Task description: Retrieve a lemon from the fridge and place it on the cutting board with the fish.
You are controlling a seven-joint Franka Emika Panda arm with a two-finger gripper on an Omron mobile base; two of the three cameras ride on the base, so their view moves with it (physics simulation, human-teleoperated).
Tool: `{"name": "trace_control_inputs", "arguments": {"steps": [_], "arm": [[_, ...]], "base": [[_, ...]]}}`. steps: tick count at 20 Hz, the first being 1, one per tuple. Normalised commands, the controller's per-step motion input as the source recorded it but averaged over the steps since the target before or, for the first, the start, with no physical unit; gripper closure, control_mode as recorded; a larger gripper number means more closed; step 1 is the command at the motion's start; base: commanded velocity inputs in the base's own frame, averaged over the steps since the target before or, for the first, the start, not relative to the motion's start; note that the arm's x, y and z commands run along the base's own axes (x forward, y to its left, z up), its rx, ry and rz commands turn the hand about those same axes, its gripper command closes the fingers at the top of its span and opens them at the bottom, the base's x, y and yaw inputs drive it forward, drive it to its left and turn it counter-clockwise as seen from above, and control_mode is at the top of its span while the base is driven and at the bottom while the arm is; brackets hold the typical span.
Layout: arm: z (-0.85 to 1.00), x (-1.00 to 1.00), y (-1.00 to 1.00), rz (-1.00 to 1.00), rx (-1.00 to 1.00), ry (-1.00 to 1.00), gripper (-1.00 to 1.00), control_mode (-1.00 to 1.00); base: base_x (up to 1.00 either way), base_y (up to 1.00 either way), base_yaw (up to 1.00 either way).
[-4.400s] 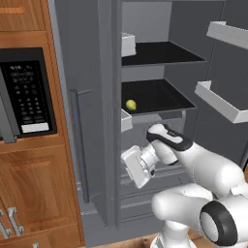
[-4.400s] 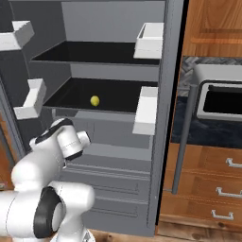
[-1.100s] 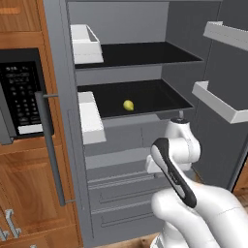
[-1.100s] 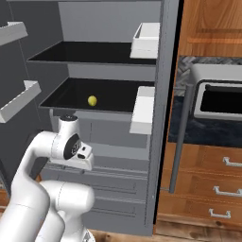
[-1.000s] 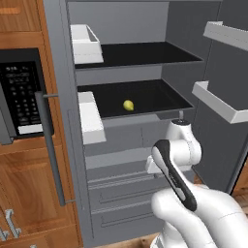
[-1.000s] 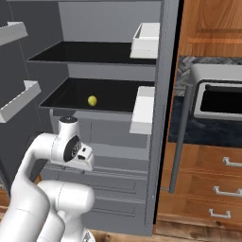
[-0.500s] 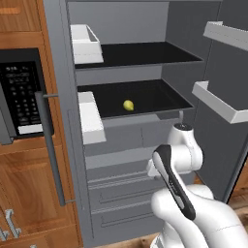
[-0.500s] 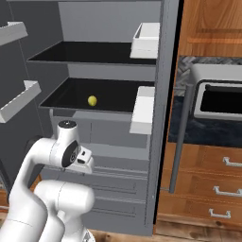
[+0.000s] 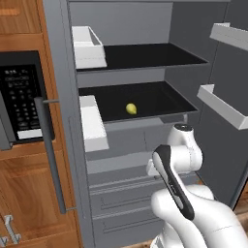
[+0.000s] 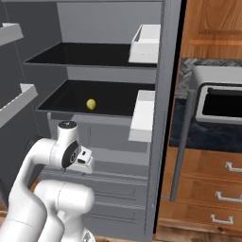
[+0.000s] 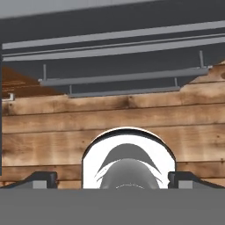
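Note:
The fridge (image 9: 121, 24) stands open, both doors swung out. A small yellow-green lemon (image 9: 131, 108) lies alone on the lower dark shelf (image 10: 118, 97), also seen as the lemon (image 10: 91, 104) from the right. My arm is folded low in front of the fridge drawers, well below and in front of the lemon. The hand (image 10: 83, 159) points downward. My gripper (image 11: 112, 179) is open, fingertips (image 11: 42, 178) far apart with nothing between them, over the wooden floor. The cutting board and the fish are out of view.
White door bins (image 9: 92, 121) hang on the door beside the shelves, and more bins (image 9: 227, 104) on the other door. A black microwave (image 9: 19, 101) sits in the wood cabinetry. An oven (image 10: 220, 101) and drawers (image 10: 212, 194) lie past the door's bar handle (image 10: 182, 142).
The door with the bar handle stands wider open than several seconds ago, and my hand has come off it. Over the last second the wrist has sunk slightly; the lemon has not moved.

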Motion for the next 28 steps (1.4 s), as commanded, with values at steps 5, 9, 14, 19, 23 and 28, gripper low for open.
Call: {"name": "trace_control_inputs", "arguments": {"steps": [5,9,14,19,23,28], "arm": [[0.00,0.00,0.00,0.00,0.00,0.00,-1.00,1.00],[0.00,0.00,0.00,0.00,0.00,0.00,-1.00,1.00],[0.00,0.00,0.00,0.00,0.00,0.00,-1.00,1.00],[0.00,0.00,0.00,0.00,0.00,0.00,-1.00,1.00],[0.00,0.00,0.00,0.00,0.00,0.00,-1.00,1.00],[0.00,0.00,0.00,0.00,0.00,0.00,-1.00,1.00]], "base": [[0.45,-0.02,0.03],[0.32,-0.13,0.05],[0.32,-0.16,0.04],[0.37,-0.18,0.03],[0.31,-0.21,0.01],[0.27,-0.10,0.03]]}}
